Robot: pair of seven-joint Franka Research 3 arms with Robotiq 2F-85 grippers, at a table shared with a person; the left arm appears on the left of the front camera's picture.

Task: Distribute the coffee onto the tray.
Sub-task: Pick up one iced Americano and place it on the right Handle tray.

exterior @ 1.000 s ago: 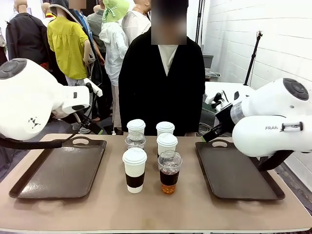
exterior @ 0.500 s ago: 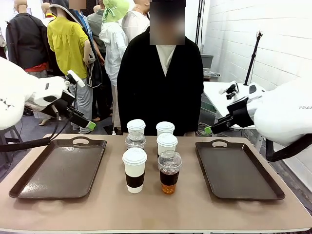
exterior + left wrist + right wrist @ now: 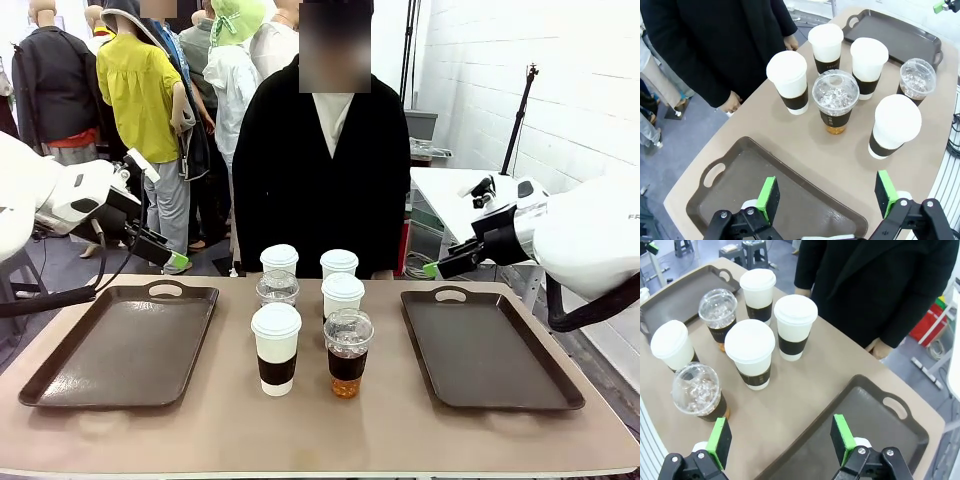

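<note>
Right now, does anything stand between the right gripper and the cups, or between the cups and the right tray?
Nothing visible does. The right gripper hangs open near the right tray; bare table separates that tray from the closest cups, a white cup and a clear cup.

Front view: you've got bright, even overhead light, no dim corners. Table (image 3: pixel 200 430) evenly lit, cup shadows short and soft. Left tray (image 3: pixel 120 350) shows pale sheen across its floor, right tray (image 3: pixel 490 350) same dull glare. Clear cup (image 3: pixel 348 335) catches small glints on its dome. White wall (image 3: pixel 560 80) and right arm (image 3: pixel 600 240) close to washed out. Your wrist views: sharp in centre, table edges bowing toward corners, wide-angle stretch plain. Background slightly soft.
</note>
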